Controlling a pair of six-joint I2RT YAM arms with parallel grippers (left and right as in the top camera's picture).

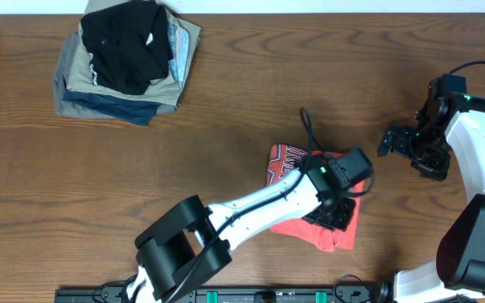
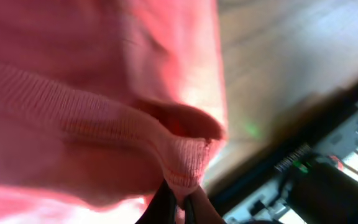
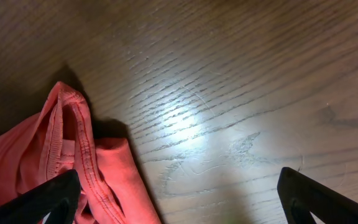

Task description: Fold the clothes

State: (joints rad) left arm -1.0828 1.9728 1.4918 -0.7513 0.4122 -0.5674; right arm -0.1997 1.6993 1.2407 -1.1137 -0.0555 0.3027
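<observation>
Coral-red T-shirt [image 1: 341,234] is lying folded in a compact bundle right of centre on the wooden table [image 1: 226,101], with lettering showing at one edge. By my judgement the folding is well along, with a straight folded edge showing. Left gripper [image 2: 178,208] is reaching over it, pinching a ribbed edge. Right gripper [image 1: 391,140] is hovering nearby, spread wide and holding nothing.

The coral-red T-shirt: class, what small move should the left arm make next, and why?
Probably lift the pinched edge slightly and draw it clear of the bundle. The left gripper is shut on a ribbed edge of the T-shirt, which lies mostly folded on the table; the right gripper stands open, apart from it.
</observation>
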